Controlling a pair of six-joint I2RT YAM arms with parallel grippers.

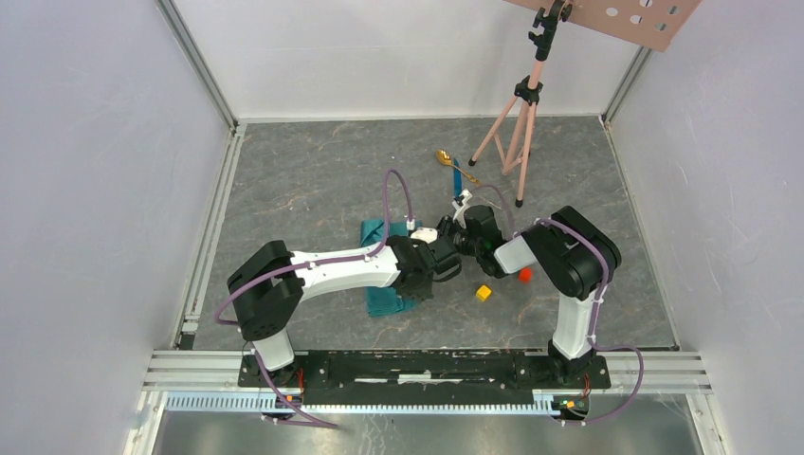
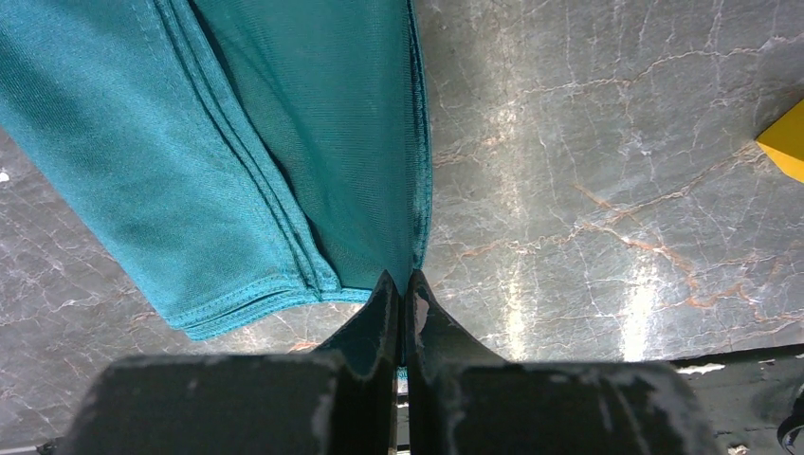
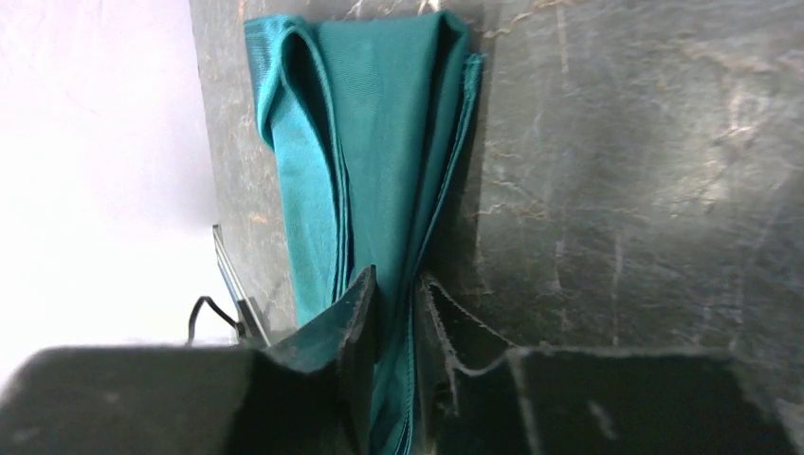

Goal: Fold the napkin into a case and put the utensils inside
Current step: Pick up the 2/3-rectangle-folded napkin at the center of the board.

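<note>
Napkin [image 1: 387, 301] lies mid-table in long folded layers, the case not yet finished. Left gripper [image 2: 400, 277] is pinched tight on a cloth edge. Right gripper [image 3: 396, 277] stands narrow around a layered edge; whether it bites, cannot tell. Folding step is in hand. Next move likely needs both grips firm, carrying the edge over together. Spoon [image 1: 444, 157] and blue knife [image 1: 458, 176] lie well apart, farther back.

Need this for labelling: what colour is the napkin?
Teal-green; the napkin shows best in the left wrist view.

Bright, even overhead light; glare streaks on table [image 2: 569, 237]; right wrist view dim, wall [image 3: 95, 142] overexposed; napkin [image 2: 142, 142] weave sharp.
</note>
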